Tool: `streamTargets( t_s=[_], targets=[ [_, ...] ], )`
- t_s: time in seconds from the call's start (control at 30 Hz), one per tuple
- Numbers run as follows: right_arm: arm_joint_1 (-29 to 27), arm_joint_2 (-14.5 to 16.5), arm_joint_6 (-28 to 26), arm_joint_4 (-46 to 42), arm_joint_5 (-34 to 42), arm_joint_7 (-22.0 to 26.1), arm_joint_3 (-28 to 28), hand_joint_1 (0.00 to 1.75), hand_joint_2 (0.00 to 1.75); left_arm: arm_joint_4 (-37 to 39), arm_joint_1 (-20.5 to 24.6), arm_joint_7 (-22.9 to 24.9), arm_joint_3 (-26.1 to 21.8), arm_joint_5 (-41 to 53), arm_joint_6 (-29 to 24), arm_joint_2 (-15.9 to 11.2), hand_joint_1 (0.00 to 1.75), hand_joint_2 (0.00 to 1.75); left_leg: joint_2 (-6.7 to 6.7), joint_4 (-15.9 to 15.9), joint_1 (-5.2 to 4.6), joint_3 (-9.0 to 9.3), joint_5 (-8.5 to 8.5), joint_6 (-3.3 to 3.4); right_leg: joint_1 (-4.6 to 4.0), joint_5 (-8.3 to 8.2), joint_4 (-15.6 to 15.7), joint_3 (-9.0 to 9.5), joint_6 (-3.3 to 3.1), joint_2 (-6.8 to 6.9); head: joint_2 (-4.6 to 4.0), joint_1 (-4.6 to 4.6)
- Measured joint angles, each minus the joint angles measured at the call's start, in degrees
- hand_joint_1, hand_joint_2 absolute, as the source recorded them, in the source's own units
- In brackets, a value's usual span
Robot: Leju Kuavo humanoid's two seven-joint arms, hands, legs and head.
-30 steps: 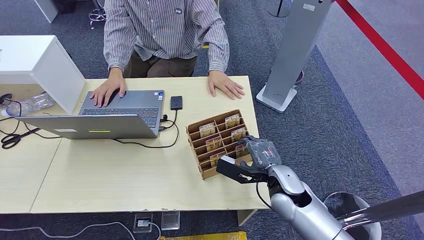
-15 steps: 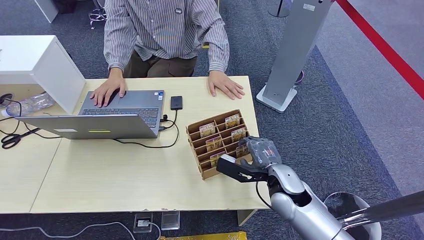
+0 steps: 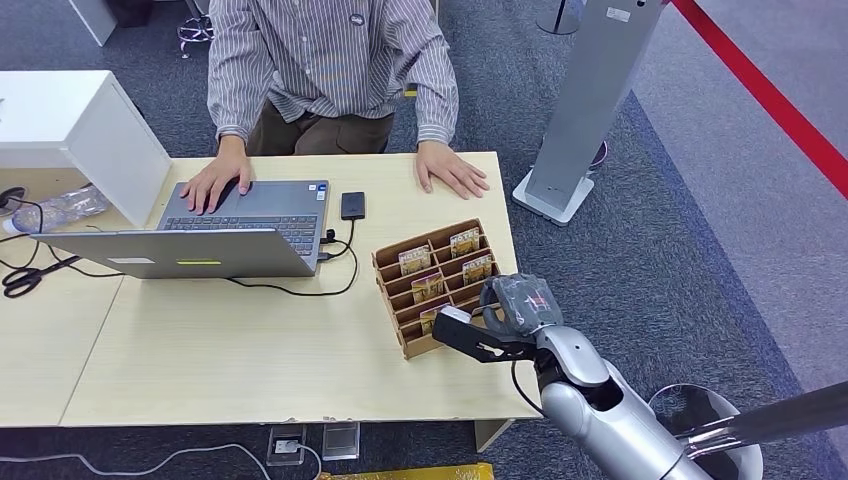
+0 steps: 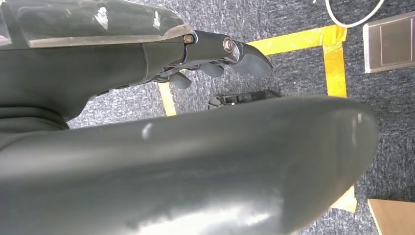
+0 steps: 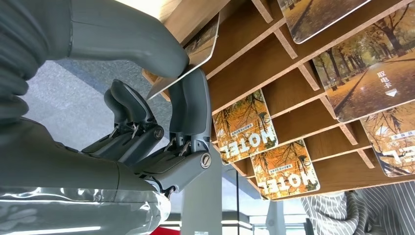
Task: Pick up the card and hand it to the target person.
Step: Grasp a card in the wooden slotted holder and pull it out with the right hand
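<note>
A wooden card holder (image 3: 387, 264) stands on the desk's right part, with several autumn-print hotel cards (image 3: 464, 241) in its slots. My right hand (image 3: 498, 318) is at the holder's near right corner. In the right wrist view the thick thumb (image 5: 122, 34) and a dark finger (image 5: 193, 105) pinch the edge of one card (image 5: 199, 45) at the holder (image 5: 254, 68); more hotel cards (image 5: 244, 128) sit in nearby slots. The person (image 3: 330, 60) sits across the desk, one hand (image 3: 452, 172) flat on it. My left hand (image 4: 195, 161) hangs over the carpet, holding nothing.
An open laptop (image 3: 200, 240) with the person's other hand on its keyboard, a black device (image 3: 352, 205) and cables lie left of the holder. A white box (image 3: 70, 125), a bottle (image 3: 60, 208) and scissors (image 3: 25, 278) sit far left. A grey stand (image 3: 585, 100) rises right of the desk.
My right hand has closed its grip farther at the holder's near right slot. The person and the desk items have not moved.
</note>
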State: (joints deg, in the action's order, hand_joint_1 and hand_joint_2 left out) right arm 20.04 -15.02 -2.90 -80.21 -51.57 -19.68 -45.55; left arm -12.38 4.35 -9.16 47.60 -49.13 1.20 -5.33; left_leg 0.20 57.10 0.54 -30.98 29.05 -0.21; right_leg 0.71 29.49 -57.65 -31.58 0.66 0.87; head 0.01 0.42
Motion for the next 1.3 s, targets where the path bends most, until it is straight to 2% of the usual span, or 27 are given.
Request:
streamTargets(
  t_s=[0.87,1.07,1.3],
  targets=[
    [0.9,0.0,-0.7,0.8,1.9,0.7,0.1,1.36,1.75,0.0,0.0,-2.3,0.9,-1.0,-1.1,0.0,0.00,0.00,0.00,0.0,0.00,0.01,0.00,0.00,0.00,0.00,0.0,0.02,0.00,0.00,-0.01,0.03],
    [2.5,-1.5,5.0,-4.1,6.2,-3.5,1.2,1.36,1.75,0.0,0.0,-1.7,1.1,-1.9,-1.2,0.0,0.00,0.00,0.00,0.0,0.00,0.01,-0.01,0.01,0.00,-0.01,0.0,0.00,0.00,0.00,0.00,0.01],
    [5.7,-4.7,10.7,-15.0,14.3,-7.2,2.3,1.36,1.75,0.0,0.0,-1.3,1.2,-3.0,-1.2,-0.2,0.00,0.00,0.01,0.0,0.00,0.01,-0.01,0.01,0.00,-0.02,0.0,-0.01,-0.02,-0.01,0.00,-0.02]
  ],
)
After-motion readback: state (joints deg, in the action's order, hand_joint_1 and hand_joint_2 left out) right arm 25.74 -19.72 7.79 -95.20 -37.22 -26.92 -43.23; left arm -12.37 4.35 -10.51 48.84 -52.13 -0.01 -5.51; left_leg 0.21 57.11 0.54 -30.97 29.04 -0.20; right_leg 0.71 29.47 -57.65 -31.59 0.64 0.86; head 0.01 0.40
